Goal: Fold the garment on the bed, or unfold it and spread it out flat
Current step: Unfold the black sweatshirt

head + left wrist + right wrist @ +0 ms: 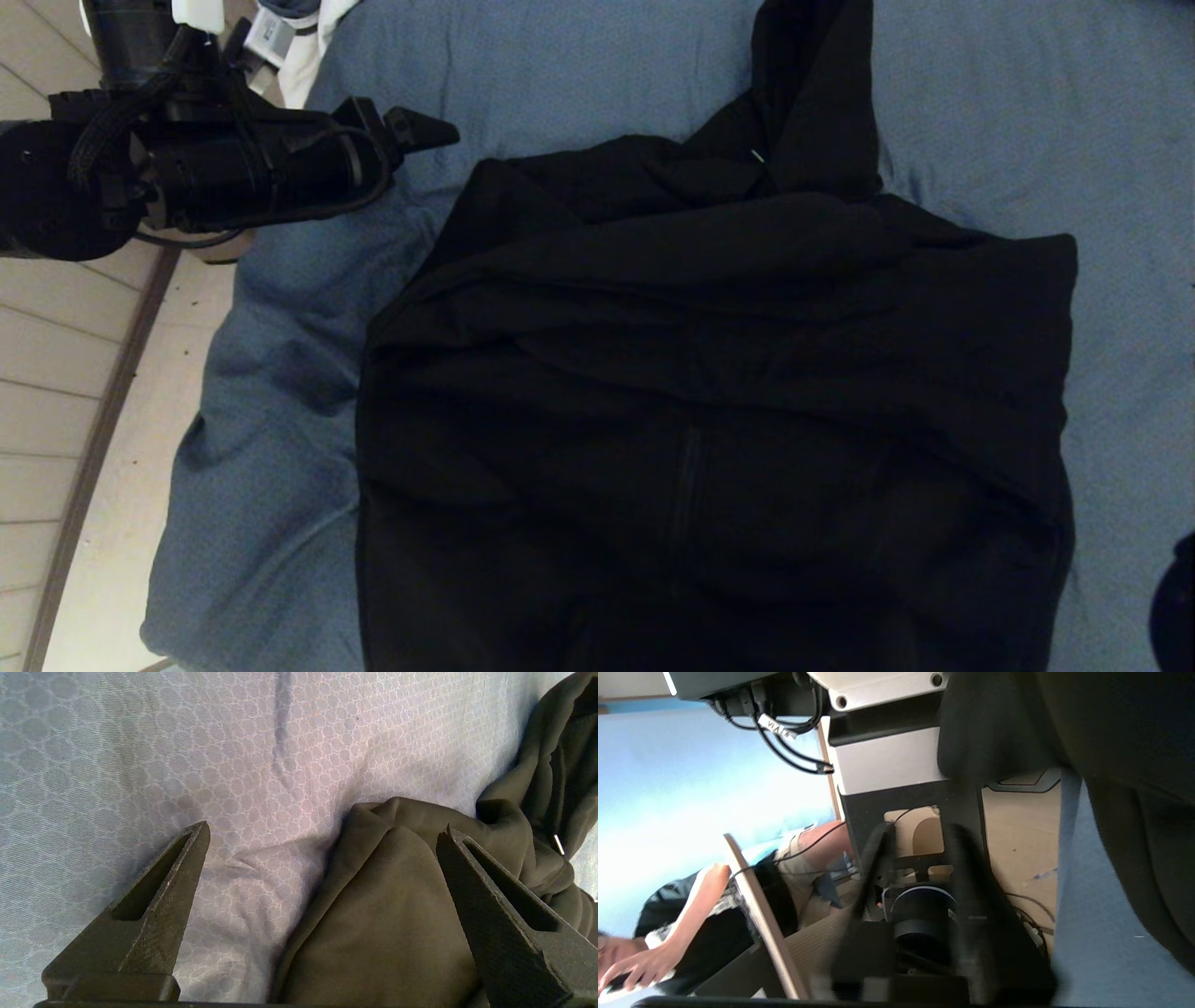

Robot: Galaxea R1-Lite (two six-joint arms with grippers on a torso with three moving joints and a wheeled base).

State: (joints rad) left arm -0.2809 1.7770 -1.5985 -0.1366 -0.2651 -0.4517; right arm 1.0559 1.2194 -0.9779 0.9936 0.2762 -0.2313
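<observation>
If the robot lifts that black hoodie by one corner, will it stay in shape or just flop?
Probably flop: the hoodie lies in soft folds and creases on the bed. A lifted corner would likely drag the rest along, since the cloth bunches near the open left gripper. It looks too matte to slip much.

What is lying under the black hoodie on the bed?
Under the hoodie only the bed shows, its blue-grey sheet visible around the edges. Whatever lies directly beneath the cloth is covered and cannot be seen.

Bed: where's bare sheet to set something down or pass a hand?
Bare sheet on the bed beyond the hoodie, between left gripper and the raised hoodie part; also right of the hoodie. Centre is covered.
</observation>
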